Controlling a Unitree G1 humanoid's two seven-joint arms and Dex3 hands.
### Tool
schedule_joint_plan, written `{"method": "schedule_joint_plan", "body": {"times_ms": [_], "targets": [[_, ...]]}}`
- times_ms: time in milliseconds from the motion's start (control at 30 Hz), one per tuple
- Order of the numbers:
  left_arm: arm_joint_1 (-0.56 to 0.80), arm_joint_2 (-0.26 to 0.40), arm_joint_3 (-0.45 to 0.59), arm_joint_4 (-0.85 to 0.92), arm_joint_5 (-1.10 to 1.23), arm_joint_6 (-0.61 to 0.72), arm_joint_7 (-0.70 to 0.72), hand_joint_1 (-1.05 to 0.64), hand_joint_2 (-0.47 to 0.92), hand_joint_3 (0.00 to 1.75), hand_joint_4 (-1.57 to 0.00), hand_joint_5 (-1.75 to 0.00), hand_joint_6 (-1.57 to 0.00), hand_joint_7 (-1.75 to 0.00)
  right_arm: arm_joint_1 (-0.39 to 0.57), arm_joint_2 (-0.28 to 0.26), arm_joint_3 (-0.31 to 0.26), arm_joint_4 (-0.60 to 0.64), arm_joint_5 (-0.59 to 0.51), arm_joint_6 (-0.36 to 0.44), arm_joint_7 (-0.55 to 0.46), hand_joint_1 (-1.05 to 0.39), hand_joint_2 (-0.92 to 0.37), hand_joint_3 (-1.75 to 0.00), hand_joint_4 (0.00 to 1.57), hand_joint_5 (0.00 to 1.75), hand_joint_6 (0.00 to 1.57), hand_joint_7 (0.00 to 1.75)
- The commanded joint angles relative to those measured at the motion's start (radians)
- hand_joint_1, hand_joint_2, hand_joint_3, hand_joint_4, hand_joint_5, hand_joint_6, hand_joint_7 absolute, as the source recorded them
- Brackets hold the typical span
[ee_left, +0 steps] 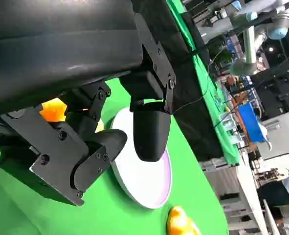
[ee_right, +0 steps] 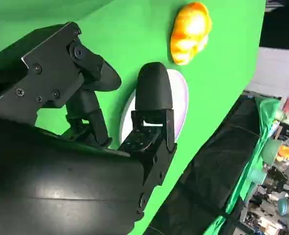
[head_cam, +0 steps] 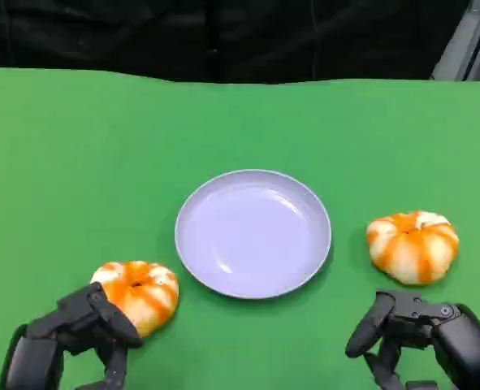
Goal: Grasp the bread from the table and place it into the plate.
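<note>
Nothing on the plate (head_cam: 223,280) yet. Two bread rolls on the green table (head_cam: 69,154), one either side of the plate. Left hand (head_cam: 81,329) open, clear of the left roll (head_cam: 142,292). Right hand (head_cam: 422,333) released, short of the right roll (head_cam: 412,246). Grasping and placing left.

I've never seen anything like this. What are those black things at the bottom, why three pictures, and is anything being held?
They are a humanoid robot's two hands. The head view looks down from the robot; the other two come from cameras at its wrists, so they look tilted. On the green table lie a pale plate and two orange-and-white breads. The left hand is open, its fingers clear of the nearer bread. The right hand holds nothing, its fingers apart, just short of the other bread. The plate has nothing in it yet.
</note>
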Motion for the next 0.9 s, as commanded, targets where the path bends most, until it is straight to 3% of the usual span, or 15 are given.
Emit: {"method": "schedule_joint_plan", "body": {"times_ms": [33,533,733,833,900], "targets": [[-0.002,0.018,0.008,-0.002,0.006,-0.004,-0.004,-0.05,0.38,1.37,-0.84,-1.73,-0.77,-1.5,0.001,-0.008,-0.001,-0.007,0.007,0.005,0.002,0.04,-0.45,-1.16,0.8,1.58,0.78,1.21],[-0.002,0.022,0.008,-0.002,-0.008,-0.001,-0.016,-0.05,0.39,1.36,-0.82,-1.71,-0.76,-1.48,-0.001,-0.009,0.001,-0.001,0.007,-0.002,0.003,0.06,-0.45,-1.15,0.81,1.55,0.79,1.21],[-0.008,0.021,0.007,-0.006,-0.031,0.01,-0.03,-0.06,0.48,1.14,-0.79,-1.27,-0.79,-1.01,-0.003,-0.006,0.006,-0.001,0.004,0.003,0.0,0.05,-0.45,-1.15,0.82,1.56,0.79,1.2],[-0.01,0.023,0.007,-0.017,-0.01,0.029,-0.026,-0.11,0.58,0.9,-0.73,-1.06,-0.77,-0.69,-0.005,-0.004,0.008,0.0,0.002,0.003,-0.002,0.05,-0.45,-1.15,0.83,1.59,0.79,1.2],[-0.017,0.025,0.007,-0.023,0.009,0.044,-0.02,-0.16,0.71,0.62,-0.66,-0.88,-0.76,-0.39,-0.008,-0.004,0.009,0.002,-0.002,0.003,-0.004,0.04,-0.44,-1.15,0.83,1.6,0.79,1.2]]}}
